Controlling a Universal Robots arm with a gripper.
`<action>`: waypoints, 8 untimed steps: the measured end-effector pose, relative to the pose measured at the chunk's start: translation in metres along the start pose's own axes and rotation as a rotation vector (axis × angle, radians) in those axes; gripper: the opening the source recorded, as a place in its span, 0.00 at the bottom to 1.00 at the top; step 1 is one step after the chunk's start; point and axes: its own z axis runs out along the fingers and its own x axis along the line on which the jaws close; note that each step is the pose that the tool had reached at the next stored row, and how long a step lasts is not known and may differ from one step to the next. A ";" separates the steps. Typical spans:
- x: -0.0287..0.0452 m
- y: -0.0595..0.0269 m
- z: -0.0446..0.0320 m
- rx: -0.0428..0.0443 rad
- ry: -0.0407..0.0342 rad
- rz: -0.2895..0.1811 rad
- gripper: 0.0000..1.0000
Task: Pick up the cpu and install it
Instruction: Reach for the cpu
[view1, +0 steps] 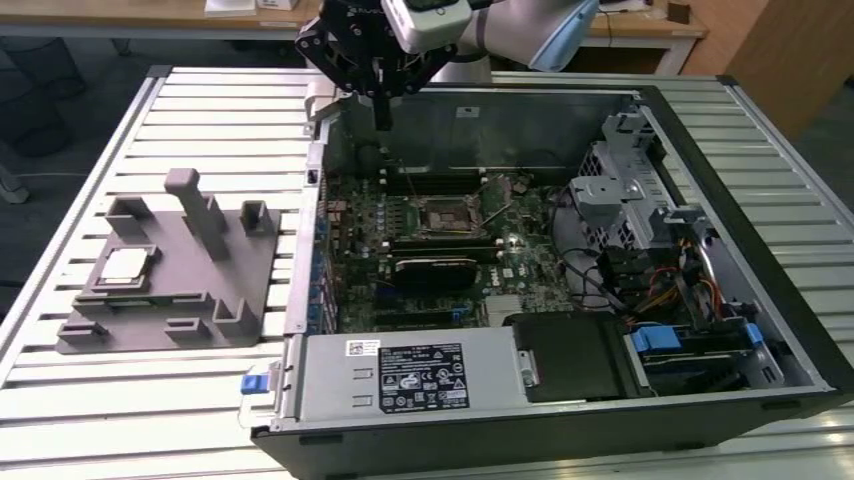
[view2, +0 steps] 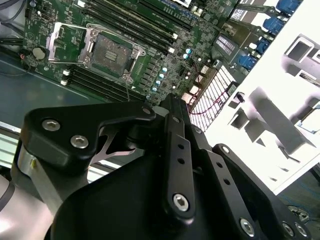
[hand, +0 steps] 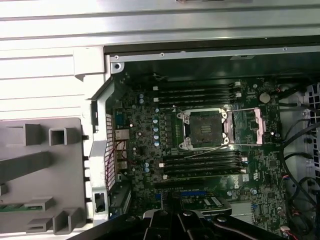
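End effector (view1: 383, 122) hangs above the PC case (view1: 561, 435) rear wall, fingers prob. pressed together. Cpu (view1: 123, 265) lies flat on grey fixture (view1: 214, 290) on the counter (view1: 147, 400), just outside the case on exterior view's left. Open socket (view1: 445, 213) sits mid-motherboard inside the case.

Printed labels (view1: 424, 377) on the power supply (view1: 334, 395), nothing on them legible
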 end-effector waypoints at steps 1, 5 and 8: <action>0.0003 0.0000 0.0000 0.0000 -0.0001 0.000 0.11; 0.0017 -0.0001 0.0000 0.0000 0.0000 0.000 0.11; 0.0030 -0.0002 0.0000 0.0000 0.0000 0.000 0.11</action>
